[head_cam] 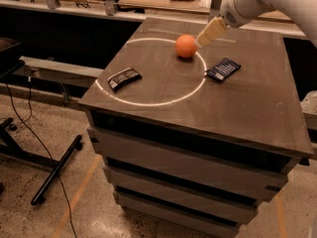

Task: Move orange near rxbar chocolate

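The orange sits on the brown table top, on the far side of a white painted ring. The rxbar chocolate, a flat black-brown bar, lies near the table's left edge inside the ring. My gripper hangs from the white arm coming in from the upper right. Its pale tip is higher than the orange, on the orange's right side, well above the table.
A dark blue flat packet lies on the table right of the orange, on the ring's right edge. The table drops off at its left and front edges. A black stand leg and cables lie on the floor at left.
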Controlling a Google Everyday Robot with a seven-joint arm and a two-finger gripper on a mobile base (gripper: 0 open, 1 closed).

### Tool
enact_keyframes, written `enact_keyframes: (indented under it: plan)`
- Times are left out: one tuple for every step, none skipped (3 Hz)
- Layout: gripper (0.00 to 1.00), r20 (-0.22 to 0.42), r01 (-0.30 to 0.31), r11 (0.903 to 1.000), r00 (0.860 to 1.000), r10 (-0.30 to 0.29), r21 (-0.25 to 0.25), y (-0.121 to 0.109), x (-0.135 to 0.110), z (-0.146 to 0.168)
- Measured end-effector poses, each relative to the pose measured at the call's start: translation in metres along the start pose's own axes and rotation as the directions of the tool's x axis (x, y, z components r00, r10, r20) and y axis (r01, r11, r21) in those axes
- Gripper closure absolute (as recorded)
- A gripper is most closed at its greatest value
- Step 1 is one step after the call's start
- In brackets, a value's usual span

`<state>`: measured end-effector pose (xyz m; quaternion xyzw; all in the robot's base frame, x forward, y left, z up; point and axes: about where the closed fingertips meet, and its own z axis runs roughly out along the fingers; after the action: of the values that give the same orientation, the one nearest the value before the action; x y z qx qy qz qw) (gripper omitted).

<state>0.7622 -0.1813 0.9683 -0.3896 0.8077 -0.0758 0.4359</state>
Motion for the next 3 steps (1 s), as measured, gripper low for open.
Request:
enact_keyframes:
  plan:
    - [0.0,0.033,-0.132,0.9913,0.991,0.132,-0.005,-0.002,0.006,0.036]
    - [0.0,0.037,-0.26,0.9583,0.963,0.266,-0.118,0.024,0.008,0.082]
    - [0.0,0.019,-0.306,0.9342,0.949,0.315,-0.183,0.042,0.009,0.104]
